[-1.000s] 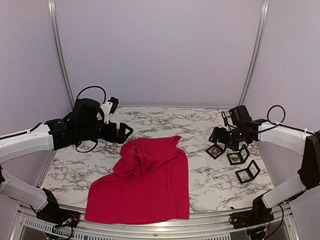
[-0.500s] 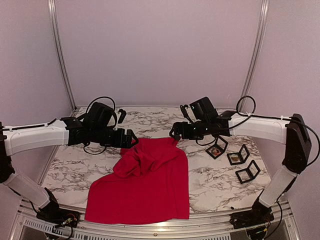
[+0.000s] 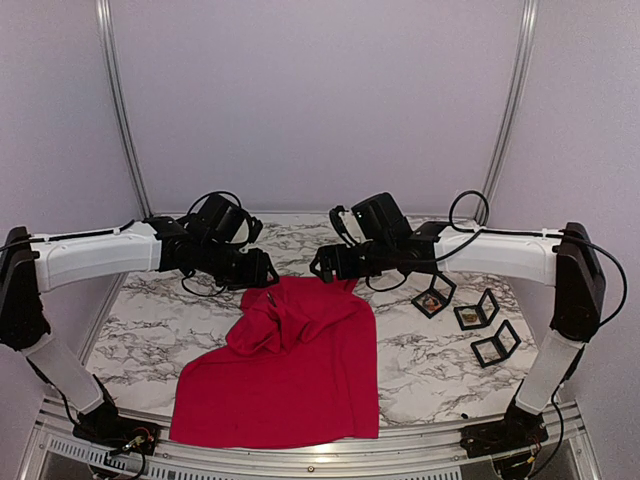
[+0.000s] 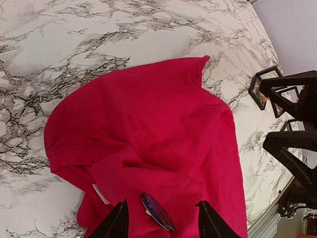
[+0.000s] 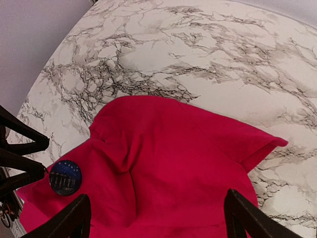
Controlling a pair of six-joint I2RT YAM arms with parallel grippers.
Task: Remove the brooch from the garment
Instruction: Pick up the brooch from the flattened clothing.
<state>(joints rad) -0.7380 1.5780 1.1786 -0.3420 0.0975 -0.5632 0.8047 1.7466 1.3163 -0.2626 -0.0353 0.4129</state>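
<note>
Left wrist view: the brooch (image 4: 157,212), pinned to the garment's (image 4: 163,124) crumpled fold toward the table's (image 4: 74,39) far edge, is now straddled, untouched, by the narrowing left gripper (image 4: 162,206). The right gripper (image 5: 158,197), held wide, is swung in opposite.

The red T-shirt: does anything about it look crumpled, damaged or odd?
The T-shirt lies crumpled, not flat: folds bunch up at its far left part, beside the round dark brooch. No damage shows.

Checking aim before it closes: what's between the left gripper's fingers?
The brooch on the red shirt sits between the fingers of the left gripper, seen in left wrist view.
</note>
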